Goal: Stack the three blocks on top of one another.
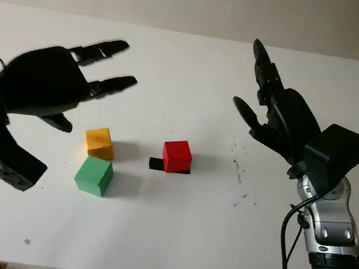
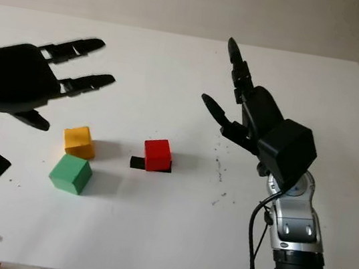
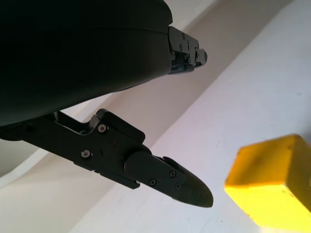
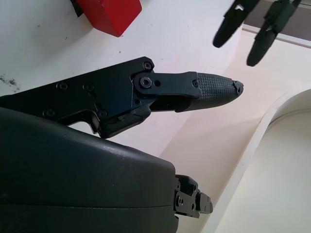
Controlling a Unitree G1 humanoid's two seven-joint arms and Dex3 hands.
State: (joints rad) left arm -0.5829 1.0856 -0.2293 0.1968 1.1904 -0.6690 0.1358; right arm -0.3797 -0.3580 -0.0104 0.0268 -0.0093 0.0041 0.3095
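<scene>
Hovering above the white table (image 1: 163, 240), the left hand (image 1: 45, 84) is open, holding nothing, up and left of the yellow block (image 1: 99, 142). The green block (image 1: 94, 176) sits just beside the yellow one, nearer the robot. The red block (image 1: 177, 156) stands apart at centre on a black marker (image 1: 155, 164). The right hand (image 1: 280, 119), also open and empty, is raised at right.

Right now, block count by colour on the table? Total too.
yellow block: 1
green block: 1
red block: 1, sitting on a small black marker
Total: 3 blocks, all separate on the white table, none stacked.
Left hand open above the yellow block; right hand open to the right of the red block.
</scene>
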